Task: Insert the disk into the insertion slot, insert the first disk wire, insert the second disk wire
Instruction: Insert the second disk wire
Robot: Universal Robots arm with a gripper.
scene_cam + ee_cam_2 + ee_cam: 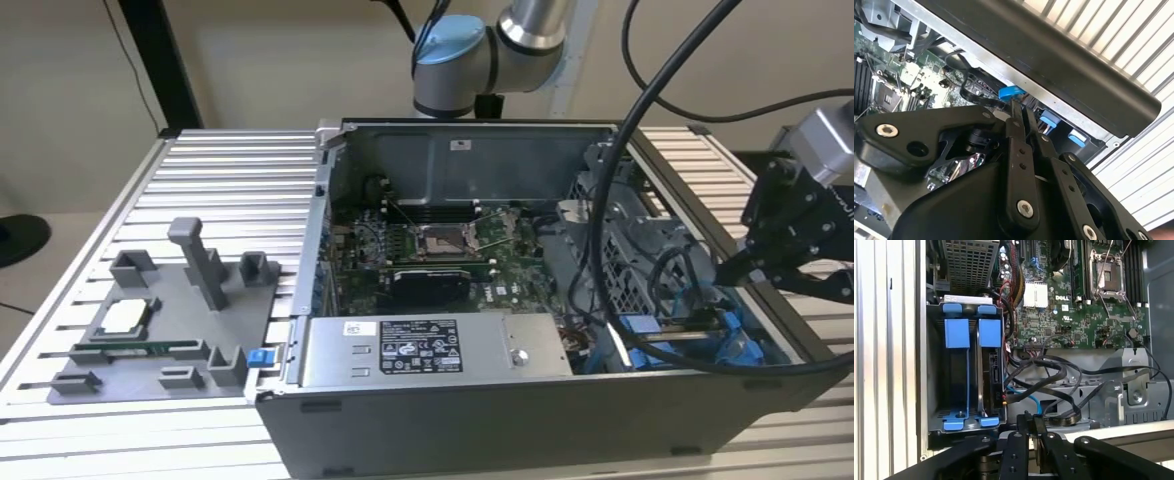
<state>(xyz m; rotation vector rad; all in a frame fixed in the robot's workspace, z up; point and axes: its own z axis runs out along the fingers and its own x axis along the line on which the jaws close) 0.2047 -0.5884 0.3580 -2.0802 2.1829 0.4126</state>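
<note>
Exterior view: an open grey metal computer case (534, 400) is seen lying on a ribbed aluminium desk (214, 180), with a beige wall behind. On the desk, toward the exterior view's left, a grey plastic fixture tray (160, 330) is set well apart from the black gripper (787, 250), which hangs over the case's edge at the exterior view's right. The insertion slot with bright blue plastic rails (966, 380) is shown in the first wrist view beside the green motherboard (1069, 305), with a dark disk (995, 377) seated in it. Black cables (1054, 375) are draped just beside it. The gripper's fingers (1021, 125) are pressed together, nothing being held
</note>
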